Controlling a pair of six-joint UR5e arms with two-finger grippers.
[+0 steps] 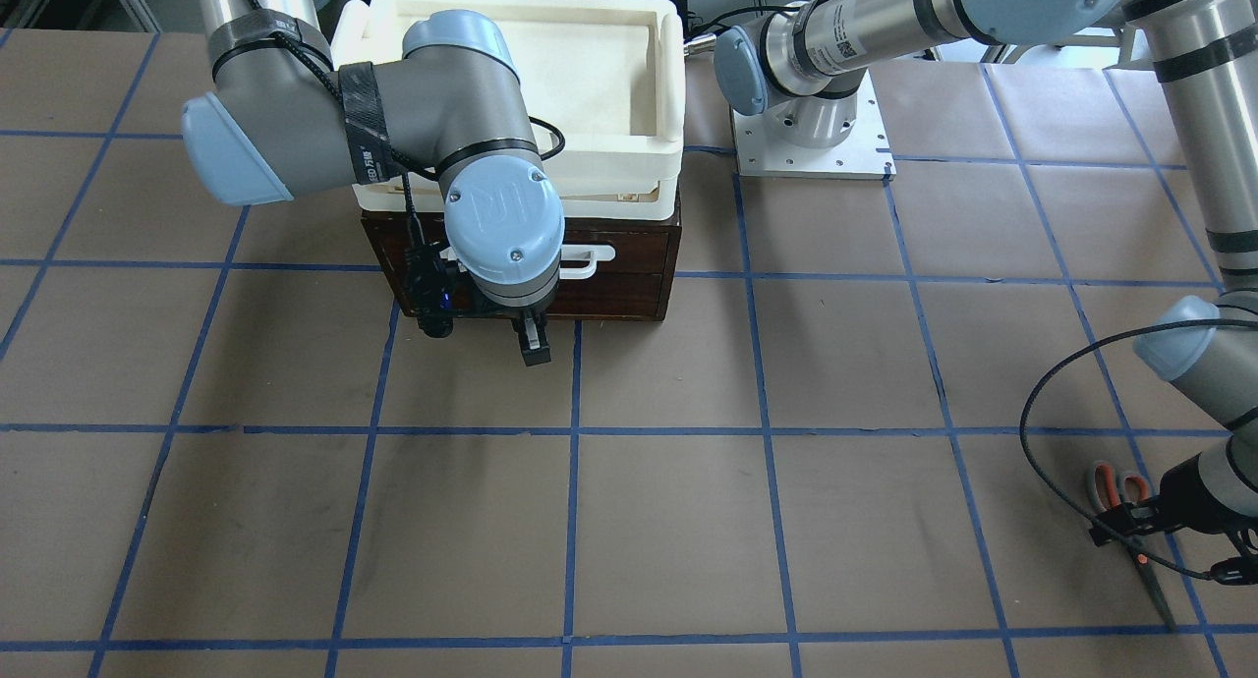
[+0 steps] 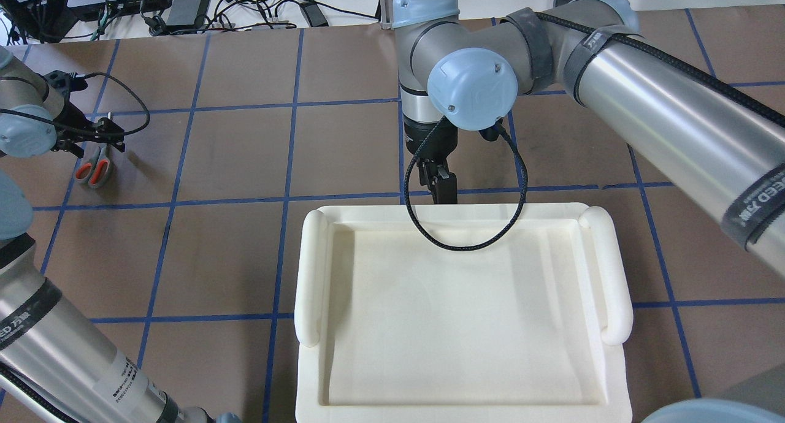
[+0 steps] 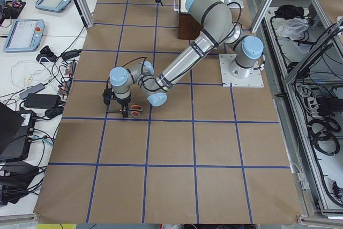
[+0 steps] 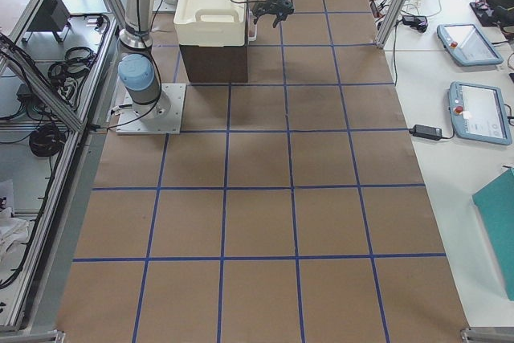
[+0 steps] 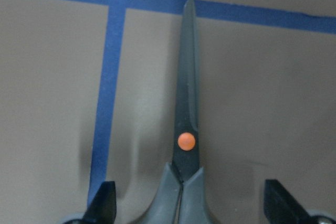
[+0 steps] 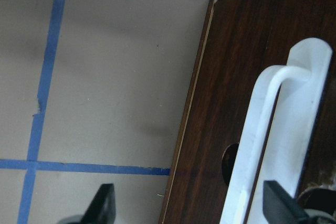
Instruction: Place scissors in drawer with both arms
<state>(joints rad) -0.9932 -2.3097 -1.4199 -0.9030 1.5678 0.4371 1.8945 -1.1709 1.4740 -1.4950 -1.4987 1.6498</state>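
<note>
left gripper (image 5: 190, 205) spread astride scissors (image 5: 186, 124) | right gripper (image 6: 191, 208) spread before handle (image 6: 283, 145) of drawer (image 6: 236, 77), apparently not touching

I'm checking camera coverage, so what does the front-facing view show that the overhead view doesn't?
Only front-facing: the drawer, its dark front and white handle, and the blades of the scissors. Only overhead: cables beyond the table. Both: the white tray, the orange scissor loops, the left gripper at the scissors, the right gripper by the tray.
</note>
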